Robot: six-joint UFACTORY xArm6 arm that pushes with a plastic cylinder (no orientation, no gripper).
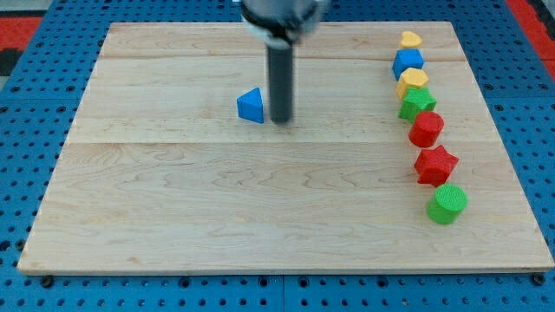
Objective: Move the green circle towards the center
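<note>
The green circle (447, 204) lies near the board's right edge, at the bottom of a column of blocks. My tip (280, 120) rests on the board near its centre, slightly above the middle, far to the left of the green circle. A blue triangle-like block (251, 106) sits just to the left of my tip, close to it.
Above the green circle run a red star (435, 165), a red round block (426, 129), a green star (417, 104), a yellow block (413, 81), a blue block (408, 61) and a yellow heart (410, 39). The wooden board (173, 217) lies on a blue pegboard.
</note>
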